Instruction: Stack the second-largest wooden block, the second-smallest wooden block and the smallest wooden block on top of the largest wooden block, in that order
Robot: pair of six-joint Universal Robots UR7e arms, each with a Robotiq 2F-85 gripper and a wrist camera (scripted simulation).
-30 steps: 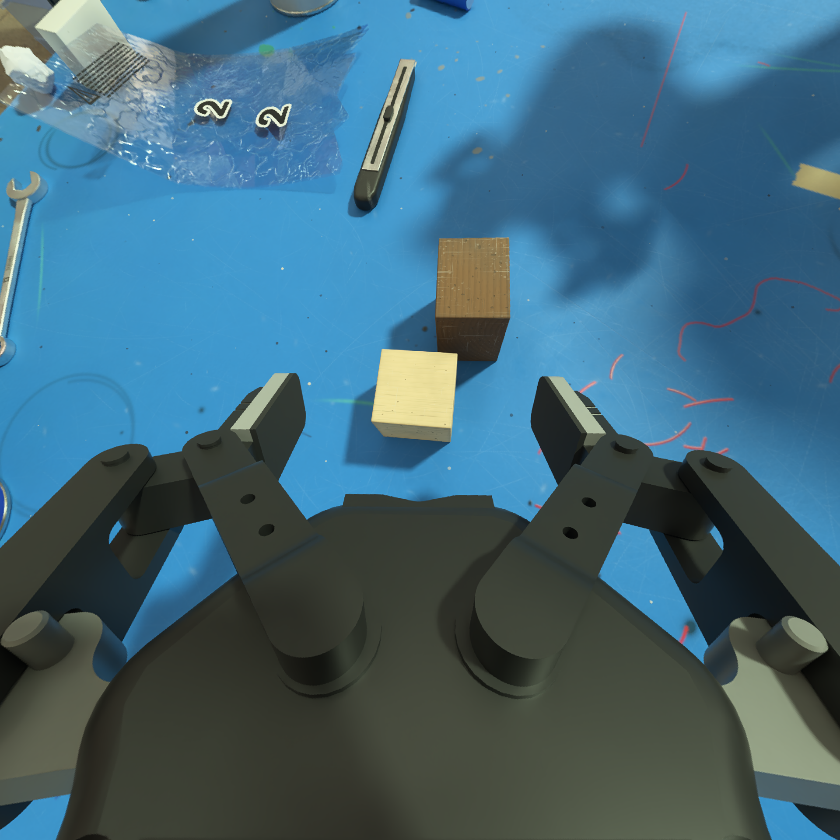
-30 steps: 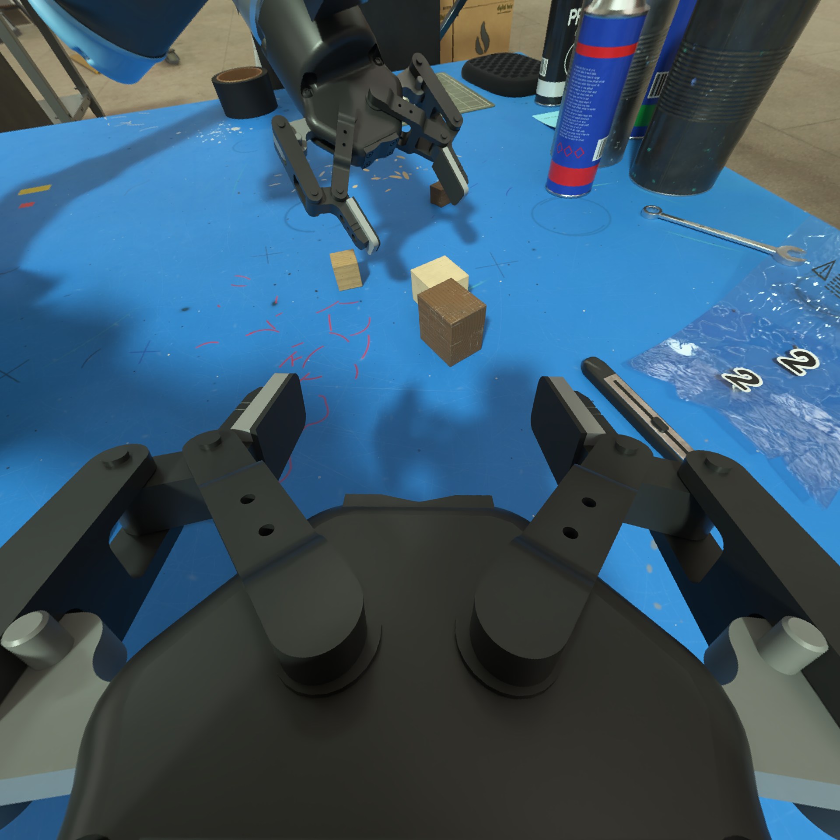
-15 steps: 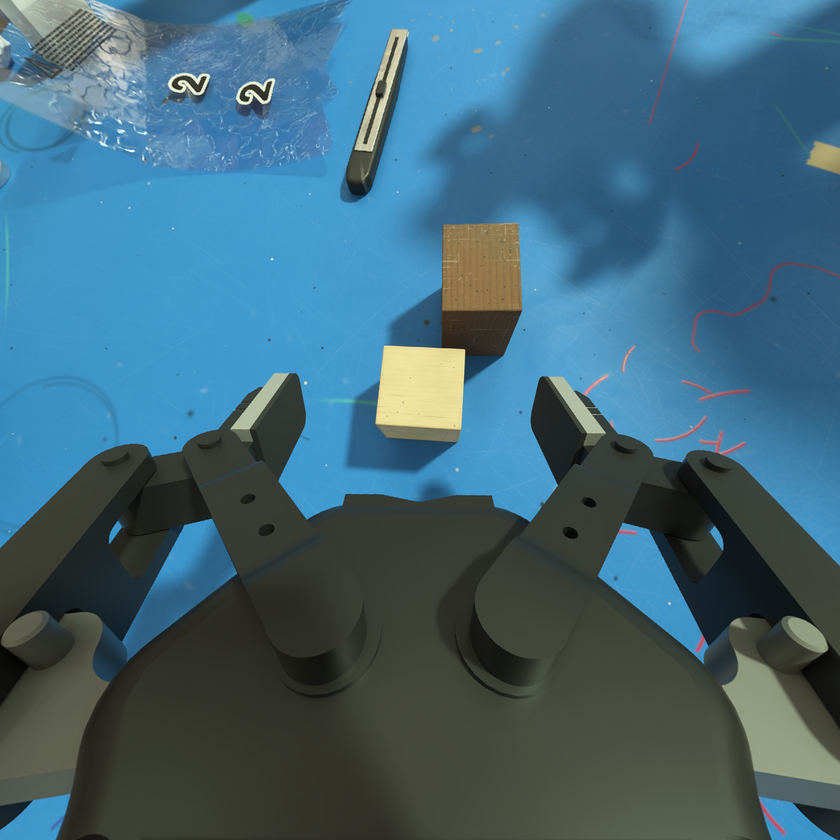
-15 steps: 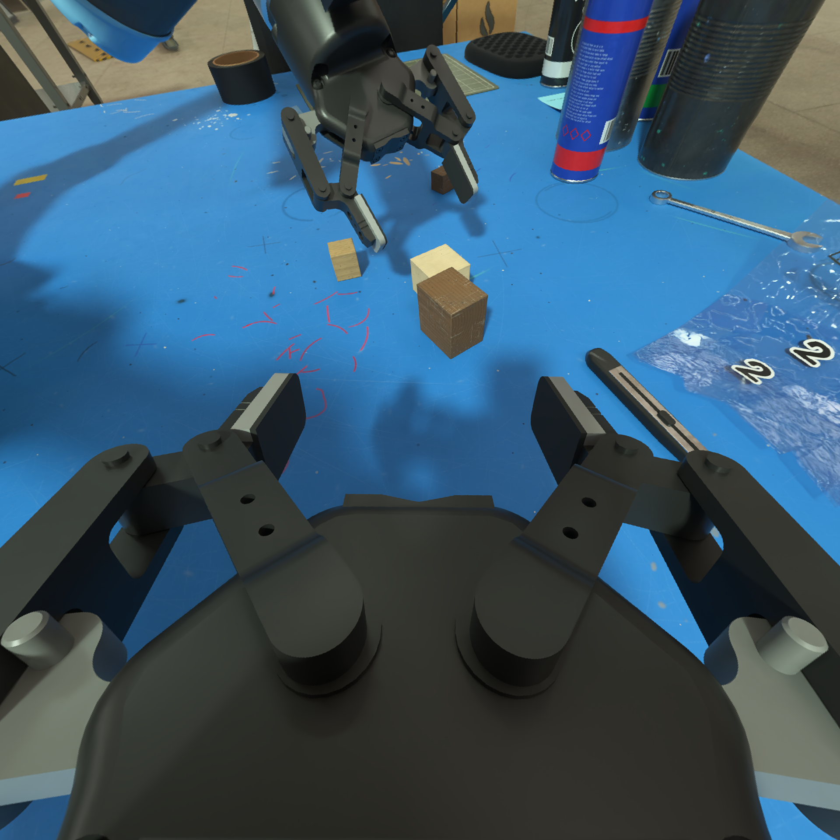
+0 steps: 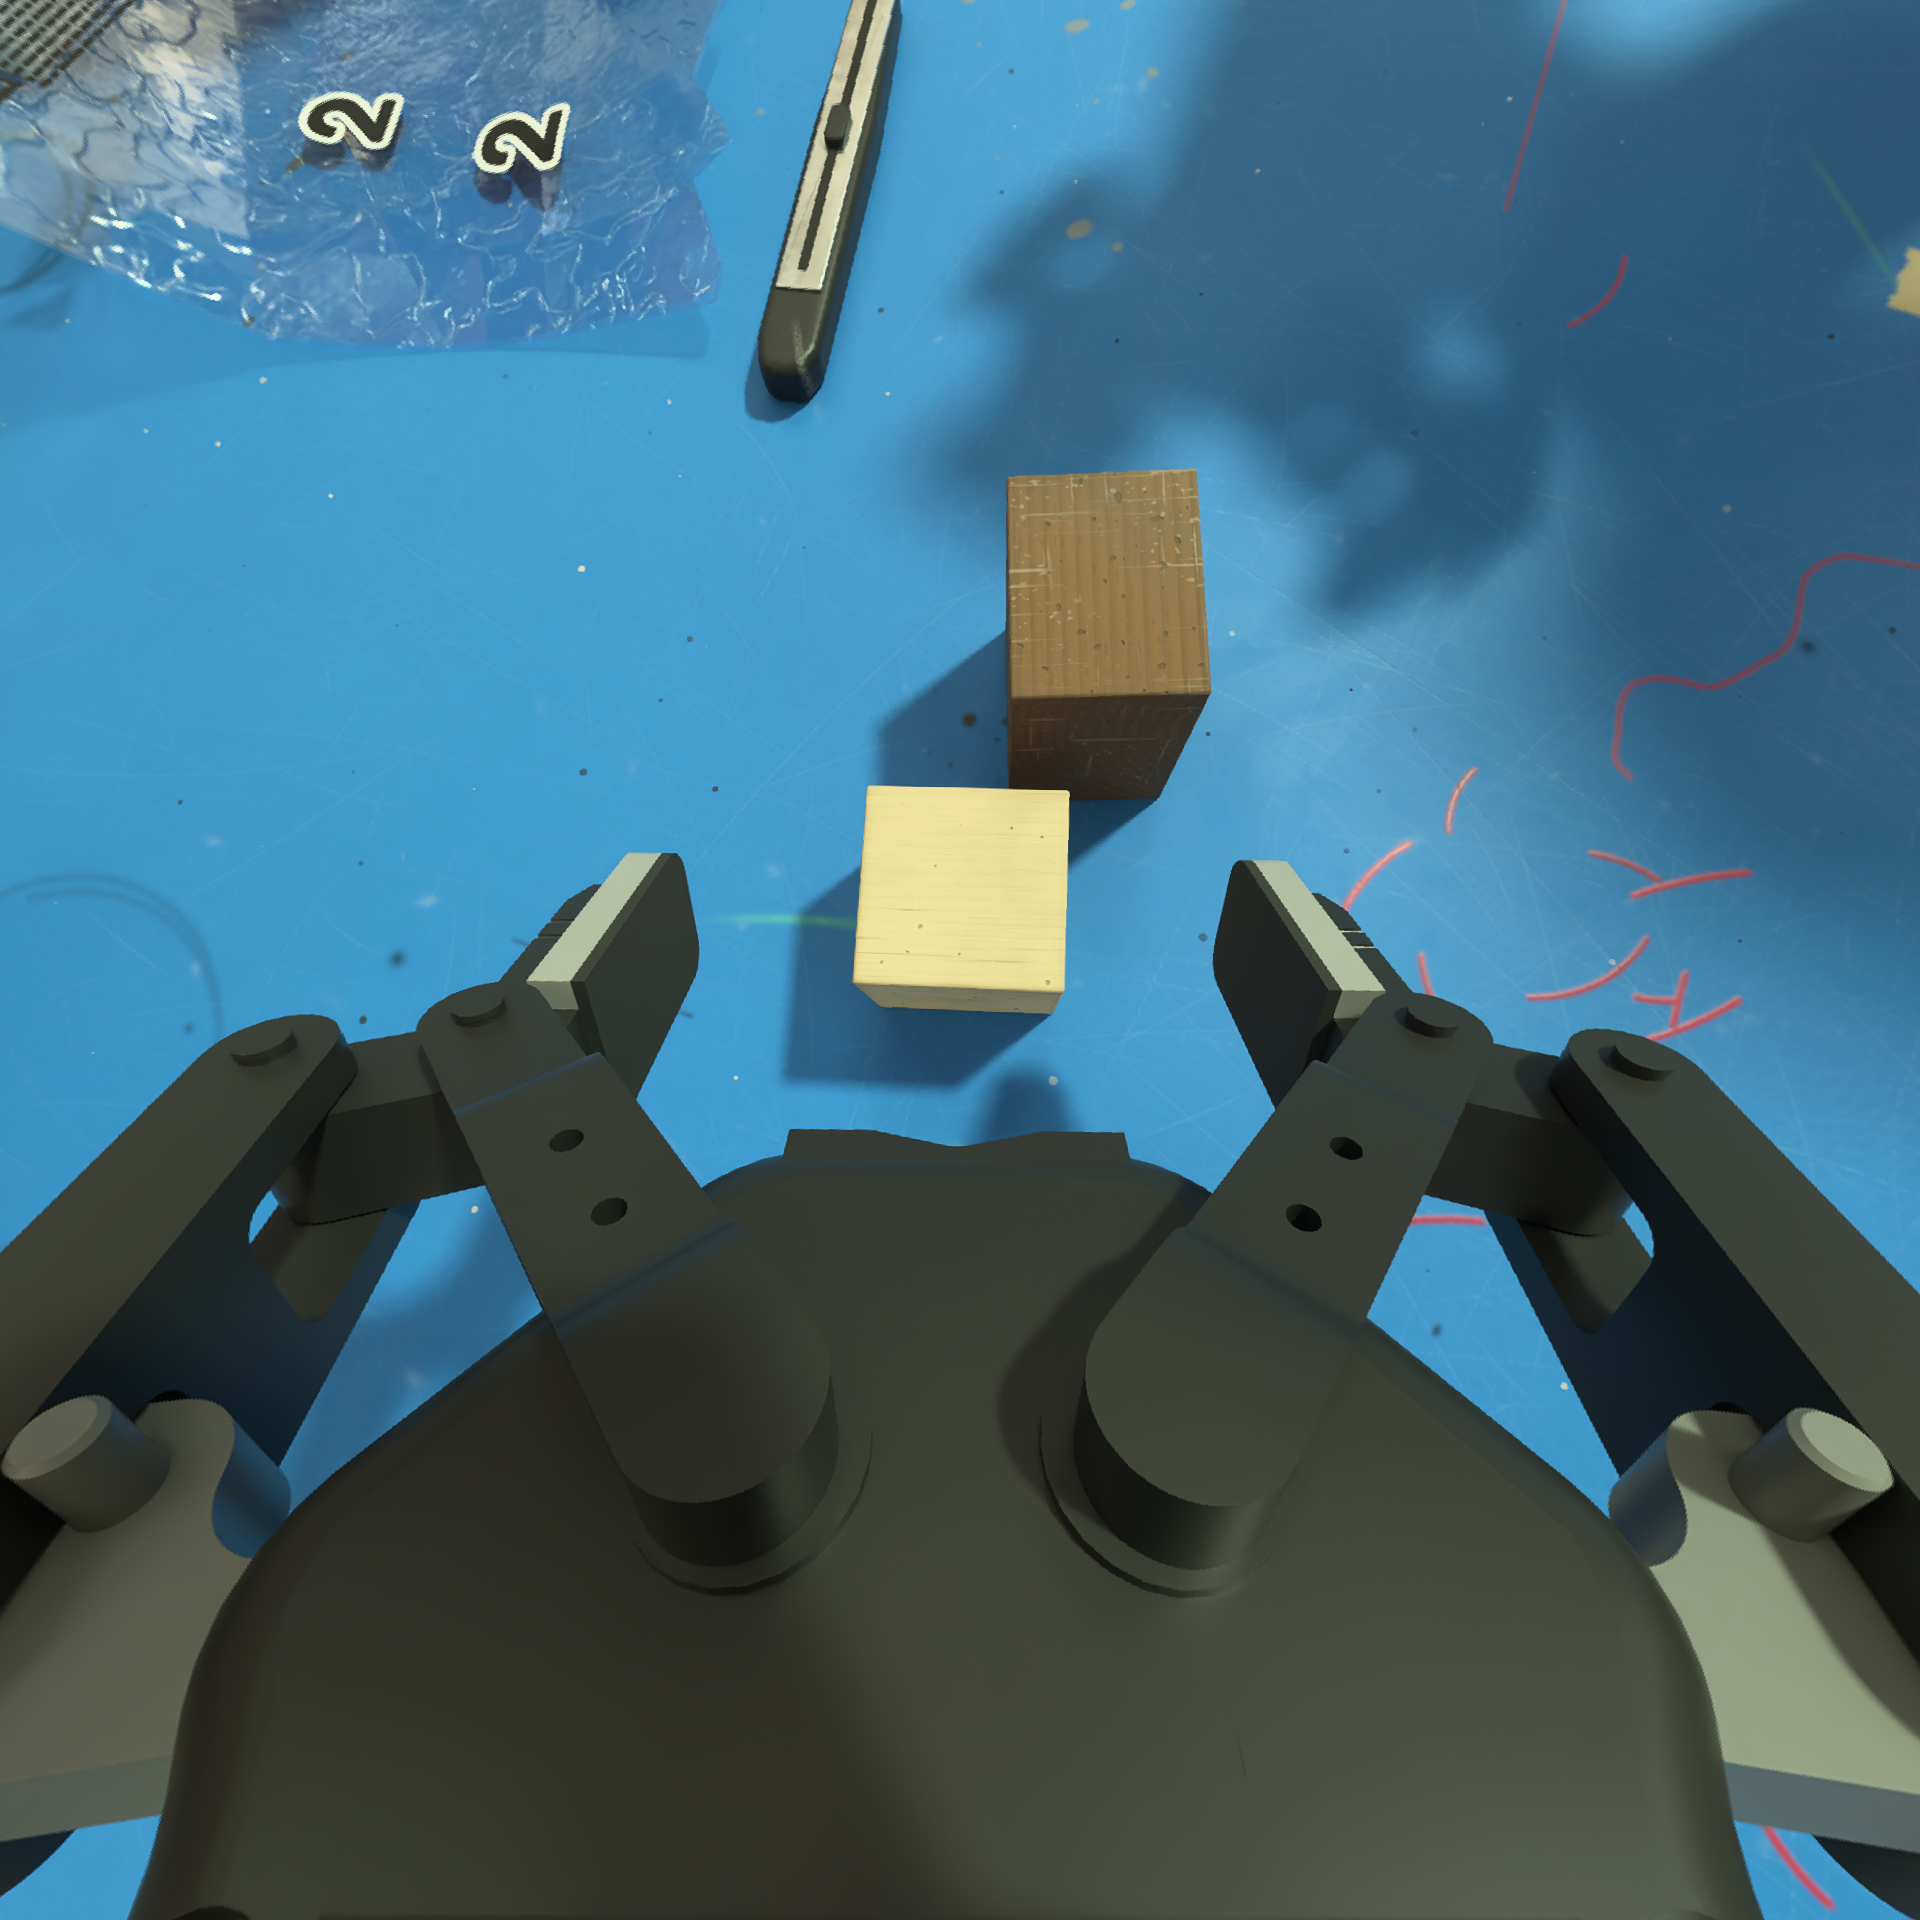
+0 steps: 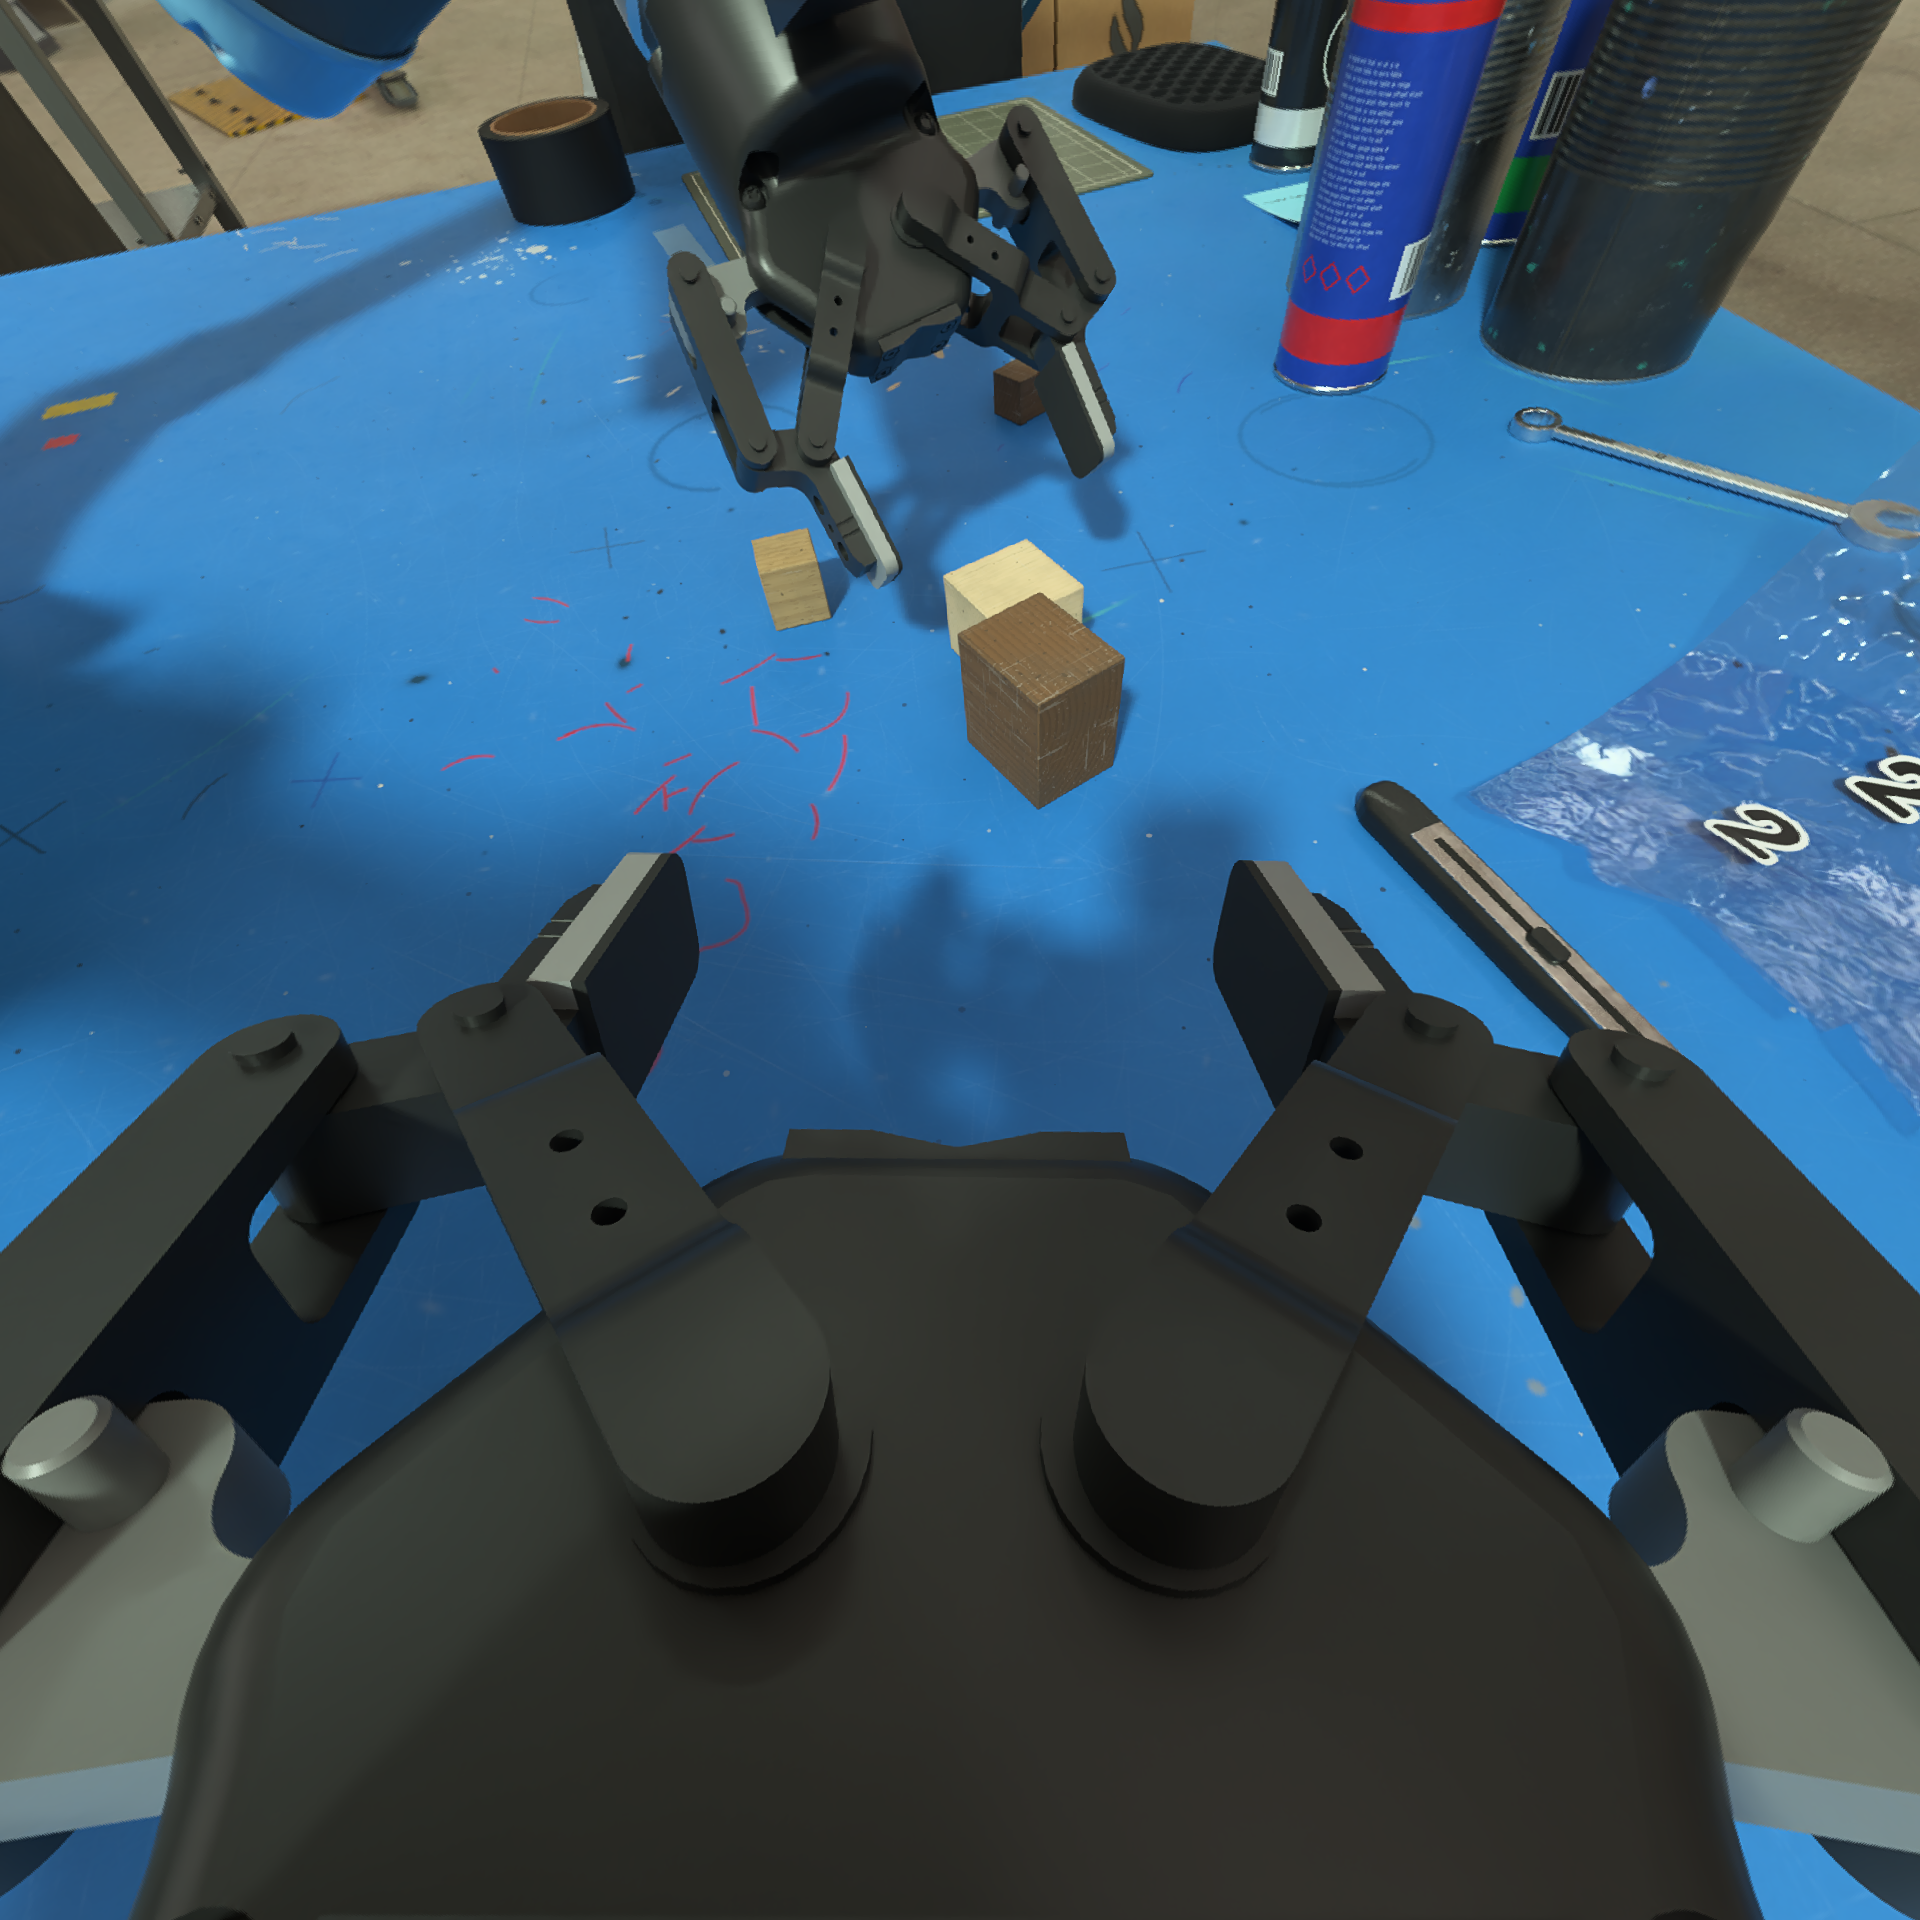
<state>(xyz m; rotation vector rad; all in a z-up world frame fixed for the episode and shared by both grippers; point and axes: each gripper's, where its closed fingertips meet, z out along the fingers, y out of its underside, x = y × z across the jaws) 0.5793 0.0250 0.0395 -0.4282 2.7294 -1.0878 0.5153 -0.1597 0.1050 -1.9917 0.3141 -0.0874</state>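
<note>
A tall dark brown wooden block (image 5: pixel 1107 623) (image 6: pixel 1041 698) stands on the blue table. A pale cream block (image 5: pixel 961 899) (image 6: pixel 1013 587) sits beside it, touching or nearly so. A small tan block (image 6: pixel 792 578) and a tiny dark brown block (image 6: pixel 1016 393) stand farther off in the right wrist view. My left gripper (image 5: pixel 961 914) is open and empty, hovering above the cream block with its fingers either side; it also shows in the right wrist view (image 6: pixel 982 509). My right gripper (image 6: pixel 956 935) is open and empty, short of the brown block.
A black utility knife (image 5: pixel 826 197) (image 6: pixel 1496 920) and a clear plastic bag (image 5: pixel 364 177) (image 6: pixel 1766 831) lie near the blocks. A wrench (image 6: pixel 1704 478), spray cans (image 6: pixel 1361 187), a dark cylinder (image 6: pixel 1673 177) and a black tape roll (image 6: pixel 556 156) stand at the far side.
My left gripper has moved forward and lower over the cream block, staying open. My right gripper has crept slightly closer to the brown block.
</note>
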